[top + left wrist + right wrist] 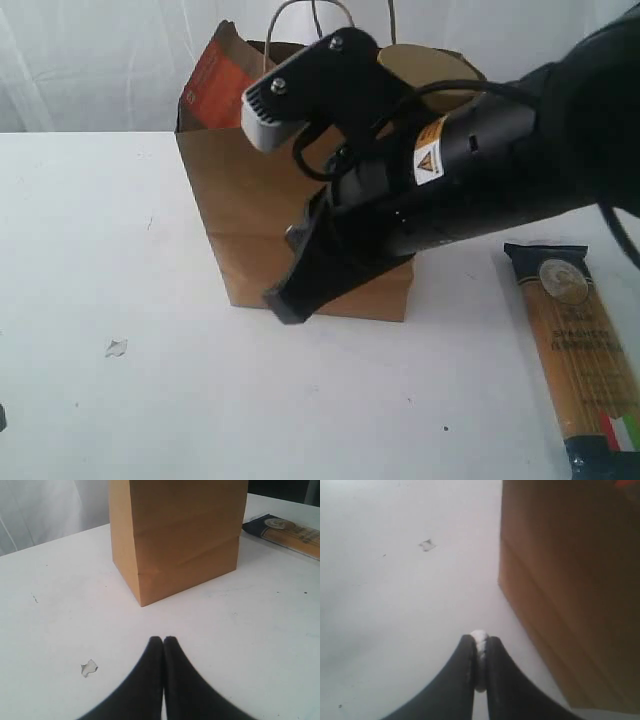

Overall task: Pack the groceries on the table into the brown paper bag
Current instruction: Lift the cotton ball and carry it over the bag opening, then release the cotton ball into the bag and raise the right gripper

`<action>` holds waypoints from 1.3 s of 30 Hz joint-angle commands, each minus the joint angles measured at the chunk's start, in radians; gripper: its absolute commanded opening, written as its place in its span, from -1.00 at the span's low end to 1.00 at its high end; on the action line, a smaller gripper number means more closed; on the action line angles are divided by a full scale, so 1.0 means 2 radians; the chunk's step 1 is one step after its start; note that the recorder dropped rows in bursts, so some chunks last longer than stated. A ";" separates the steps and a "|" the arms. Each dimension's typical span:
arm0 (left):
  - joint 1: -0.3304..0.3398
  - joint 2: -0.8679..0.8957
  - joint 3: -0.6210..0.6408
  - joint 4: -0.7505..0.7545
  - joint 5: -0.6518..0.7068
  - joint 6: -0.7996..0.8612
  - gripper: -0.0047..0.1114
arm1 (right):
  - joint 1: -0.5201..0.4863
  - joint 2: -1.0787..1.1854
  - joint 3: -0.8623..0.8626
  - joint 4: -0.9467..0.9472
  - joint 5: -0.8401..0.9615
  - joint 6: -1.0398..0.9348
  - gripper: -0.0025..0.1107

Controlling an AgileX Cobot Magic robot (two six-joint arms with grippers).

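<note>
The brown paper bag (pixel 250 215) stands upright mid-table, also in the left wrist view (pixel 180 535) and the right wrist view (pixel 570 580). A brown pouch with an orange-red panel (pixel 213 75) and a tan lid (pixel 432 64) stick out of its top. The long spaghetti packet (pixel 580 350) lies flat on the table to the right, its end also in view (pixel 290 530). My right gripper (pixel 290 298) hangs well above the table in front of the bag, shut (pixel 479 641) on a small white pebble-like bit (pixel 479 635). My left gripper (pixel 163 640) is shut and holds nothing, above bare table short of the bag.
A small pale scrap (pixel 116 348) lies on the white table (pixel 100 250) left of the bag, also seen from both wrists (pixel 89 667) (pixel 426 544). My right arm's black body (pixel 480 170) crosses in front of the bag's upper right. A white curtain hangs behind.
</note>
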 commanded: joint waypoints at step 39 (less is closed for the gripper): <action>-0.001 -0.003 0.001 -0.005 -0.001 -0.001 -0.92 | -0.184 0.135 -0.220 0.117 0.002 -0.015 -0.96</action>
